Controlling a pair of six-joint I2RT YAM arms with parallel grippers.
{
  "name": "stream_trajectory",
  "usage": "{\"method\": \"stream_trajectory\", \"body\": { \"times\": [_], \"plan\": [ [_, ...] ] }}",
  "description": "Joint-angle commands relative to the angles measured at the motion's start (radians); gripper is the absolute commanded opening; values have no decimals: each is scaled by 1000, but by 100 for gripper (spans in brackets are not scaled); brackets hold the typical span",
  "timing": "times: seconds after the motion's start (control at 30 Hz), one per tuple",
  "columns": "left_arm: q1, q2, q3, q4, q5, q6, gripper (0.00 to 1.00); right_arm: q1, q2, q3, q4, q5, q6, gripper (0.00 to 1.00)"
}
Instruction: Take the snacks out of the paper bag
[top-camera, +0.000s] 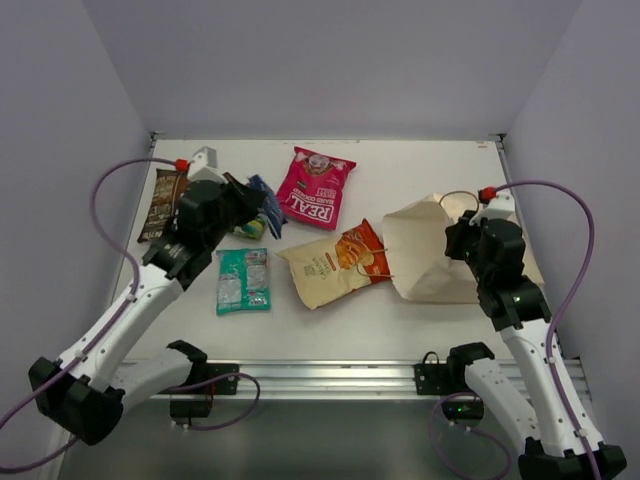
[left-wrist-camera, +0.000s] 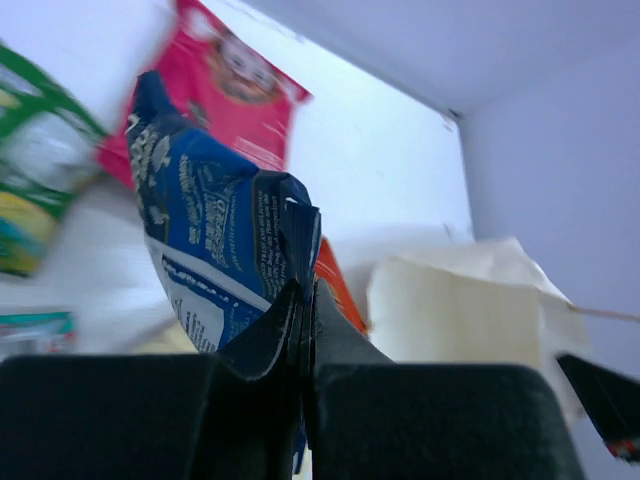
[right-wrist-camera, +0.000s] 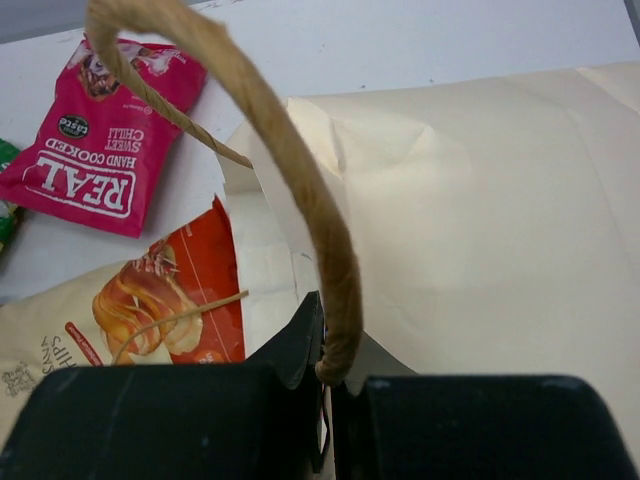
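The paper bag (top-camera: 430, 250) lies on its side at the centre right of the top view, its mouth turned toward the middle of the frame. Its rim is pinched beside the root of a cord handle (right-wrist-camera: 300, 170) by the right gripper (right-wrist-camera: 325, 345), whose fingers are closed tight on the paper. Just outside the mouth the chips packet (top-camera: 335, 265) is laid flat, with a thin cord loop across it. Further left, the magenta packet (top-camera: 316, 187), the teal packet (top-camera: 243, 281) and the dark brown packet (top-camera: 163, 203) are spread on the table (top-camera: 420, 170). At the upper left the blue packet (left-wrist-camera: 215, 230) is clamped by a thin edge between the closed fingers of the left gripper (left-wrist-camera: 305, 335).

So narrow a hold on slick foil could be lost if the packet is swung. If the bag is tugged, the chips packet could be dragged along by the cord.

The bag's inside cannot be seen, so it cannot be told whether anything is left in it. The green packet (top-camera: 251, 228) is largely covered by the left gripper in the top view and blurred in the left wrist view.
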Motion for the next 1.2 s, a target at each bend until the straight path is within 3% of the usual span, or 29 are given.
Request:
{"method": "stream_trajectory", "body": {
  "times": [0.0, 0.13, 0.33, 0.4, 0.5, 0.67, 0.7, 0.77, 0.8, 0.93, 0.97, 1.17],
  "plan": [
    [117, -103, 5, -183, -133, 94, 0, -5, 6, 40, -1, -4, 16, 0],
    [302, -140, -13, -214, -129, 165, 0, -6, 18, 43, -2, -52, 27, 0],
    [457, -251, -321, -193, -230, 128, 0, -5, 27, 31, -1, -96, 22, 0],
    [491, -287, -421, -216, -244, 100, 0, -5, 26, 26, -2, -107, 27, 0],
    [507, -320, -466, -295, -264, 33, 8, -5, 26, 31, -16, -99, 41, 0],
    [508, -359, -385, -519, -383, -2, 13, -5, 73, 164, -56, -81, 48, 0],
    [508, -361, -362, -547, -417, -4, 25, -6, 85, 193, -70, -75, 50, 0],
    [508, -364, -285, -614, -457, 11, 38, -5, 128, 268, -74, -47, 56, 0],
    [508, -364, -265, -634, -475, 19, 56, -5, 145, 294, -76, -36, 61, 0],
    [508, -364, -187, -696, -459, 36, 96, -5, 246, 425, -74, 25, 96, 0],
    [508, -366, -153, -697, -451, 42, 100, -5, 295, 477, -71, 36, 111, 0],
    [507, -341, 15, -687, -482, 220, 100, -16, 492, 643, -4, -4, 196, 0]
  ]
}}
